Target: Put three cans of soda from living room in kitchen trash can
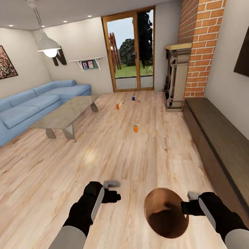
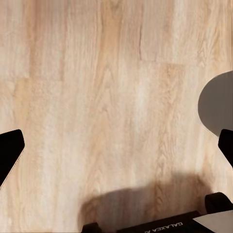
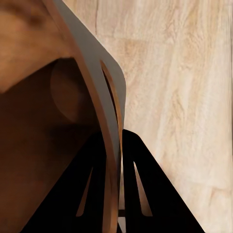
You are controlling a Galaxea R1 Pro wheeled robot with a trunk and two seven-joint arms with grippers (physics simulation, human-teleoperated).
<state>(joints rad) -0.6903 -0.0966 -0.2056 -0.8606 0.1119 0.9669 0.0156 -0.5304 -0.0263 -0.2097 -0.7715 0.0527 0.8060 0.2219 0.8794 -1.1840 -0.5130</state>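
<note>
Right pincer (image 1: pixel 190 206) is clamped on the rim of the tash can (image 1: pixel 165 213), one finger inside the wall and one outside (clear in the right wrist view, beside the handle slot). Bin hangs tilted, mouth facing up toward the head cam, just above the wood floor (image 1: pixel 152 152). Left pincer (image 1: pixel 115 191) is empty w/ fingers spread apart; floor planks lie between them in its wrist view.

Three cans stand on the floor ahead: nearest orange can (image 1: pixel 135 129) mid-room, second orange can (image 1: pixel 117 106) and blue can (image 1: pixel 133 98) further off near the glass doors, past the end of the coffee table (image 1: pixel 65 115).

Risks: thin-rim pinch is a weak hold, so the bin could swing or slip out while driving. Tilted mouth means a dropped can might bounce off the rim. Cans are tiny and could tip and roll if nudged.

Pose: both forearms extended forward and low, left angled inward, right reaching in from the side.
</note>
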